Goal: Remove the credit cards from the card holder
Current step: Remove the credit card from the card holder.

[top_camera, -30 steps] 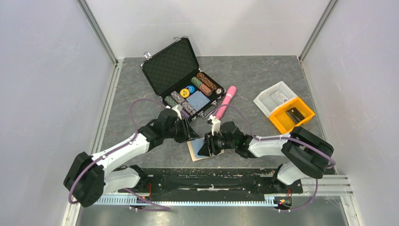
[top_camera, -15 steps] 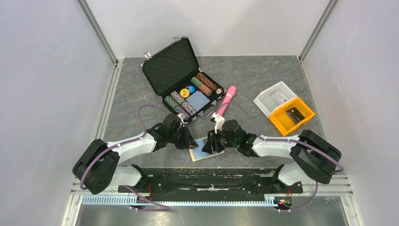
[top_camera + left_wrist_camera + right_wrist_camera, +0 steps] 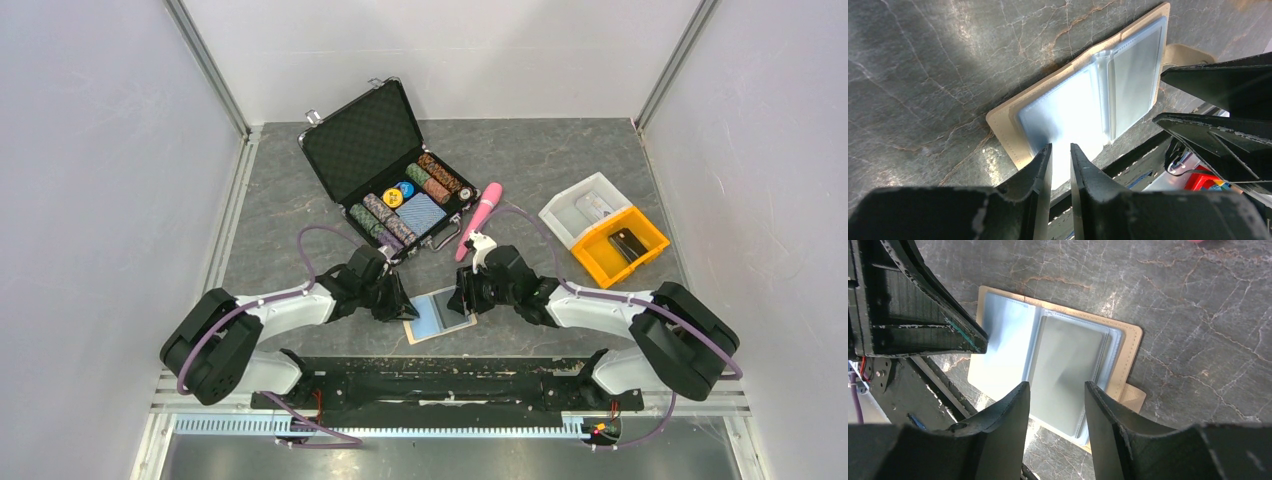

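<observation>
The tan card holder lies open flat on the table near its front edge, with clear sleeves showing. In the left wrist view its tan rim frames a light blue card page and a silvery-grey card. My left gripper is shut to a narrow slit, its tips at the holder's left page. My right gripper is open, just above the grey card on the right page. The holder's tab sticks out beside the right finger.
An open black chip case with poker chips stands behind the holder. A pink tube lies behind my right gripper. A white bin and a yellow bin sit at the right. The black base rail runs just in front.
The holder now lies open and uncovered. My right gripper has shifted to the right, still above its right page. My left arm has shifted down to the holder's left edge.
</observation>
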### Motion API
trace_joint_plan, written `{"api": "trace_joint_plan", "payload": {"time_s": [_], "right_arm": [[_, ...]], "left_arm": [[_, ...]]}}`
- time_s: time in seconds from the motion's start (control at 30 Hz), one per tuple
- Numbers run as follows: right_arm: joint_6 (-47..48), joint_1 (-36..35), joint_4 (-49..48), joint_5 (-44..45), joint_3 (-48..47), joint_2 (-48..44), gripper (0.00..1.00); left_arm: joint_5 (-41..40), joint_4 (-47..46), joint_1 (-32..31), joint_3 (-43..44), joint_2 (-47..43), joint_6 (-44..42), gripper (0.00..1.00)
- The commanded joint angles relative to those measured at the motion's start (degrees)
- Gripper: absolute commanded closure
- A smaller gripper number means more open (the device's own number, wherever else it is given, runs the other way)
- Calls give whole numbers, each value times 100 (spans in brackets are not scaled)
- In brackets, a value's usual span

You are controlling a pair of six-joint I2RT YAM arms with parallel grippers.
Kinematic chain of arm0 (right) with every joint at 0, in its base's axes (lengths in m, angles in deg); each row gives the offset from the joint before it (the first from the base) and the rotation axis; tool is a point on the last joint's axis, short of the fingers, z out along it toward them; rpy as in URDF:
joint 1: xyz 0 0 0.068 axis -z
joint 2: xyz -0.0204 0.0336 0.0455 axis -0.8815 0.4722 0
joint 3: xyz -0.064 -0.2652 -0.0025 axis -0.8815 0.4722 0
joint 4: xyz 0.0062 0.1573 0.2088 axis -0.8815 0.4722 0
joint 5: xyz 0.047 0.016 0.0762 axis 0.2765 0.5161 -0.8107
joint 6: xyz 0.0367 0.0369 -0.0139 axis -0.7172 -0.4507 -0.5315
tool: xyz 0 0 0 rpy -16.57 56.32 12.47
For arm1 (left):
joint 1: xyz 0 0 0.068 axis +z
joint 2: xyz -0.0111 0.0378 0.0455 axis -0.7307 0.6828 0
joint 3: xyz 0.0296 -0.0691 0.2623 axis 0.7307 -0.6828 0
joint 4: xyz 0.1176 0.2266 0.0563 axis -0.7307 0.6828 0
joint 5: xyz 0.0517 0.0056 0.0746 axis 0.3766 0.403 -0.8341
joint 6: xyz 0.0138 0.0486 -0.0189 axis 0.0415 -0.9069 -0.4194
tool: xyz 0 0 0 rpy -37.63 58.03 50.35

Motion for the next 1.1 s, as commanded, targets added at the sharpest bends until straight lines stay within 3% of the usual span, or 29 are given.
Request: {"api": "trace_joint_plan", "payload": {"time_s": [0.0, 1.07], "right_arm": [[129, 25, 118, 230, -58, 42, 53], [-196, 43, -195, -379, 21, 172, 54]], "left_arm": [[-198, -117, 23, -92, 32, -273, 74], [-165, -182, 14, -70, -8, -220, 73]]}}
